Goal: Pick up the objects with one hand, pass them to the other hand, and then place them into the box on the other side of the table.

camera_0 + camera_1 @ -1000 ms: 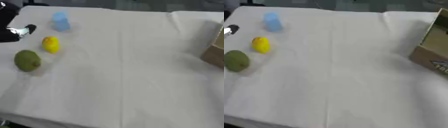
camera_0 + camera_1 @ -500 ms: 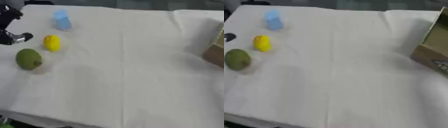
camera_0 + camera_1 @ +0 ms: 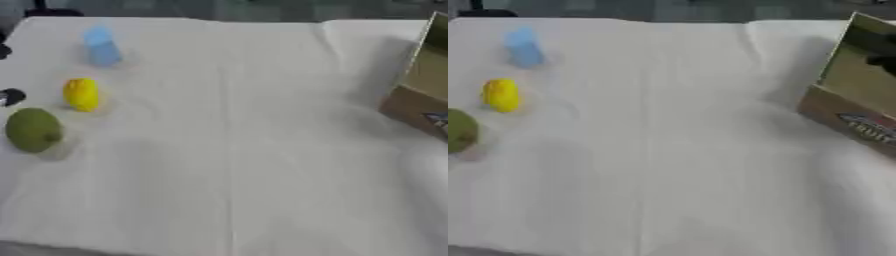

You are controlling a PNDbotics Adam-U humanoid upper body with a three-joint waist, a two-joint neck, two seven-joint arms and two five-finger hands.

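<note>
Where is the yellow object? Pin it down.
The yellow object lies on the white cloth at the table's left side, between the blue object behind and the green fruit in front.

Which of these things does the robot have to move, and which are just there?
For the job:
- blue object
- yellow object
- green fruit
- cardboard box, at the right edge, where they go
- left hand, only a dark bit of it at the left edge

Just there:
- white cloth covering the table
</note>
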